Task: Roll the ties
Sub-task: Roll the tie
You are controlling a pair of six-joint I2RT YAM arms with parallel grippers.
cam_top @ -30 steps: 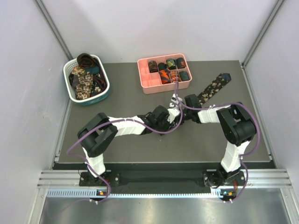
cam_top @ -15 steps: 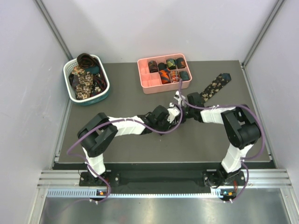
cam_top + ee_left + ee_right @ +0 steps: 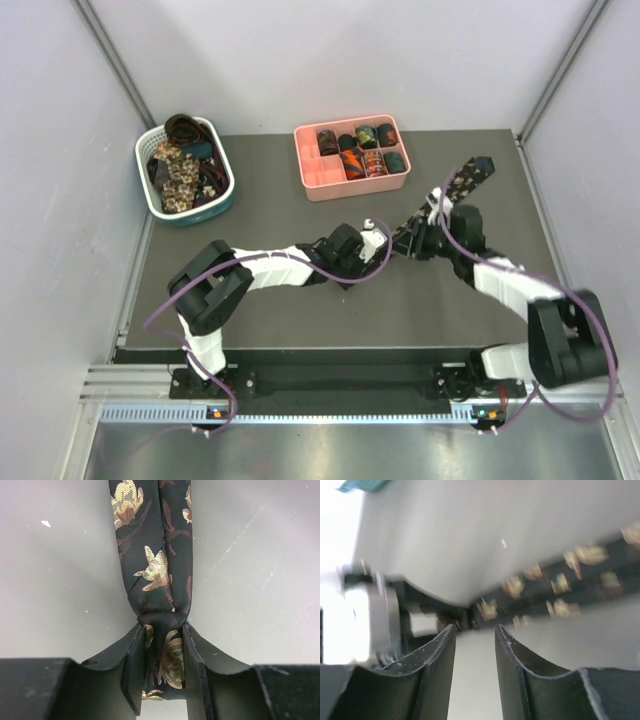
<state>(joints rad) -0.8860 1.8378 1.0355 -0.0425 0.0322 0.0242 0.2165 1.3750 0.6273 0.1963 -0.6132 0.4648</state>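
A dark tie with a beige floral print point(image 3: 465, 178) lies diagonally on the table, its wide pointed end at the far right. My left gripper point(image 3: 378, 240) is shut on its narrow folded end, and the left wrist view shows the tie point(image 3: 157, 570) pinched between the jaws of my left gripper point(image 3: 162, 630). My right gripper point(image 3: 418, 236) hovers beside the tie's middle, pointing left. In the blurred right wrist view my right gripper point(image 3: 475, 630) is open with bare table between its fingers, and the tie point(image 3: 560, 587) stretches just ahead of them. More ties are coiled in the pink tray point(image 3: 365, 150).
The pink divided tray point(image 3: 300, 160) stands at the back centre. A white-and-teal basket point(image 3: 143, 170) with several loose ties point(image 3: 180, 170) sits at the back left. Grey walls close in both sides. In the right wrist view the left gripper point(image 3: 385, 620) shows at the left.
My right arm has swung its elbow far out to the right, and its gripper has drawn back from the left gripper along the tie. The left gripper has kept its hold.
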